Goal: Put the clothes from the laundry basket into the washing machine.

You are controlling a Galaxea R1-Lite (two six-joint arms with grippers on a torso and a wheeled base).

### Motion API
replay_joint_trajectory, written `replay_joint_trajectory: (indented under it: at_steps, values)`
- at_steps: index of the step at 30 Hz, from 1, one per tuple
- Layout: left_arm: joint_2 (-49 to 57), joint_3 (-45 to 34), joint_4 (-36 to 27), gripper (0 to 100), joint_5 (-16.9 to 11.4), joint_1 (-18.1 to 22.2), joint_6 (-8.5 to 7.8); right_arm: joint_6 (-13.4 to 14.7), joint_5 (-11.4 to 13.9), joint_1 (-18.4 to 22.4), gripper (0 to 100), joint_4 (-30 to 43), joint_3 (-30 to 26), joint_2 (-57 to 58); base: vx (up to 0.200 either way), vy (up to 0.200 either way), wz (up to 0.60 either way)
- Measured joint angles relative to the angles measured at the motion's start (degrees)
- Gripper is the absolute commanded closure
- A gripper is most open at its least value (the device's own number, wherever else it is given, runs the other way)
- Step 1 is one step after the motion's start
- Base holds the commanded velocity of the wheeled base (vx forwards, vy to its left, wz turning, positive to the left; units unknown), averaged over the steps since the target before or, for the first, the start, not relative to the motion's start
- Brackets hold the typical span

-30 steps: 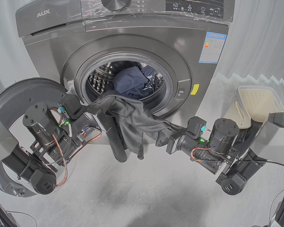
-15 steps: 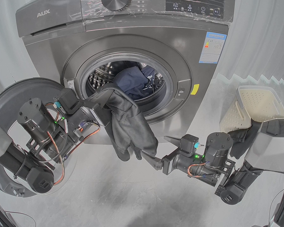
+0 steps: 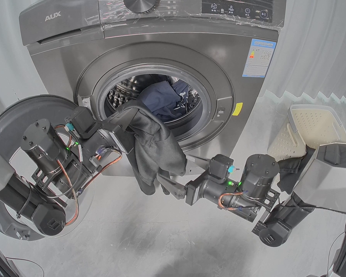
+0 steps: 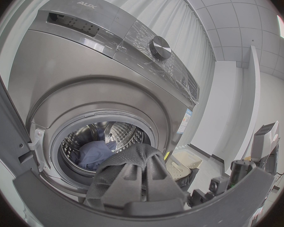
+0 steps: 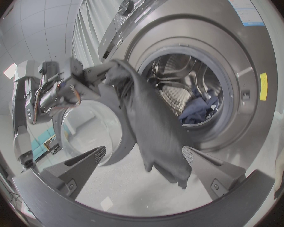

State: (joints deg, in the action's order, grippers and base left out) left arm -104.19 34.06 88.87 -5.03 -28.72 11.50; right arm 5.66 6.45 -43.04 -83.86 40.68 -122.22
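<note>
Head view: left tool [image 3: 127, 117] apparently pinches dark garment [image 3: 157, 147].

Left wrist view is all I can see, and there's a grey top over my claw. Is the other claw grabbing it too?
Observer: No. The right gripper is open, with one finger on each side of the grey top's dangling end, not closed on it.
Operator: Is the top inside the machine yet?
Observer: Not yet. In the head view most of it hangs down from the left gripper, outside, in front of the washing machine.
</note>
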Motion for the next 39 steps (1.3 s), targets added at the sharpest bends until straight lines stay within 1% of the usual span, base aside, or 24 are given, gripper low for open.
replay_joint_trajectory:
  at_steps: [8, 11, 12, 20, 24, 28, 32, 33, 39]
  values:
    - [-0.2, -0.4, 0.0, 100, 0.0, -0.2, -0.09, 0.0, -1.2, 1.2, 0, 0.5, 12.5, -3.0, 0.000, 0.000, 0.00]
    - [-0.3, -0.5, 0.0, 100, -0.1, -0.2, -0.09, 0.1, -1.4, 1.7, 0, 0.4, 14.6, -3.9, 0.000, 0.000, 0.00]
    - [-0.4, -0.5, 0.0, 100, -0.1, -0.2, -0.09, 0.1, -1.5, 1.8, 100, 0.3, 15.0, -4.1, 0.000, 0.000, 0.00]
    - [-0.8, -1.0, 0.0, 100, -0.2, -0.2, 0.10, 0.5, -2.0, 2.0, 100, -0.4, 15.3, -4.2, 0.000, 0.000, 0.00]
    - [-1.0, -1.3, 0.0, 100, -0.3, -0.4, 0.11, 0.5, -2.0, 1.3, 100, -0.7, 14.9, -3.6, 0.000, 0.000, 0.00]
    - [-1.1, -1.6, 0.0, 100, -0.4, -0.6, 0.13, 0.5, -2.1, 1.0, 100, -1.2, 14.0, -3.1, 0.000, 0.000, 0.00]
    - [-1.2, -2.0, 0.0, 100, -0.7, -0.7, 0.13, 0.5, -2.1, 0.9, 100, -1.4, 11.8, -2.2, 0.000, 0.000, 0.00]
    - [-1.2, -2.1, 0.0, 0, -0.8, -0.7, 0.13, 0.6, -2.1, 0.9, 100, -1.6, 11.3, -1.9, 0.000, 0.000, 0.00]
    - [-0.8, -3.9, 0.0, 0, -2.2, -0.7, 0.87, 0.7, -2.1, 0.8, 100, -2.1, 8.0, 1.6, 0.000, 0.000, 0.00]
